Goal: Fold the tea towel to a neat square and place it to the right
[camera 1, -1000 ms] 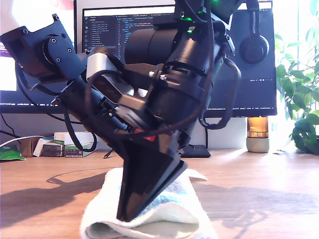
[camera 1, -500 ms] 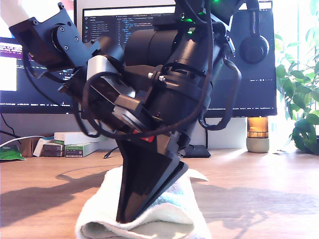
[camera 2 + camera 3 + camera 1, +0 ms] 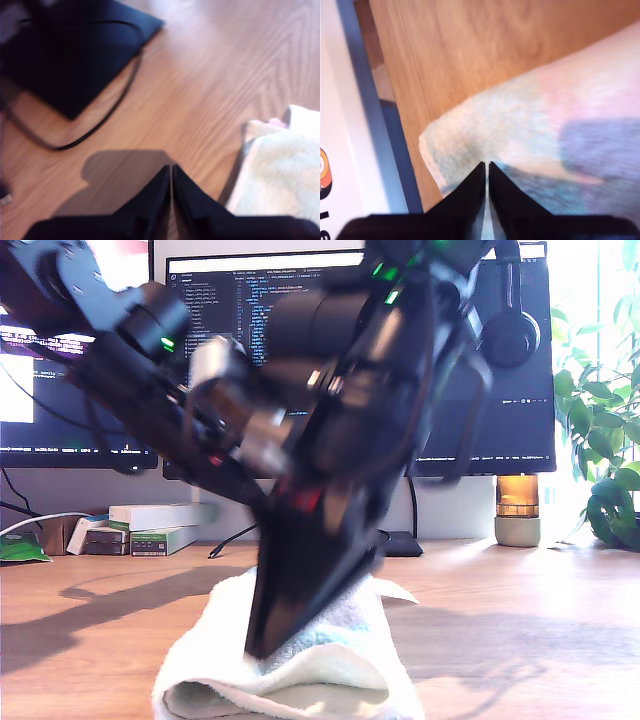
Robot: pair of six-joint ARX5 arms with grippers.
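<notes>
The tea towel lies folded into a thick roll on the wooden table, near the front edge, white with faint mint and pink. My second gripper points down with its tip above the towel's top; in the second wrist view the second gripper is shut, its jaws meeting just over the tea towel, with no cloth seen between them. My first gripper is shut and empty above bare wood, with the tea towel off to one side. In the exterior view the first arm reaches in from the upper left, its gripper hidden.
A black monitor stand base and a loose cable lie ahead of the first gripper. Behind stand monitors, headphones, an amber lamp, small boxes and a plant at the exterior view's right.
The front arm is now blurred and leaning more toward the exterior view's right, its tip lifted off the towel. The rear arm has risen toward the upper left.
</notes>
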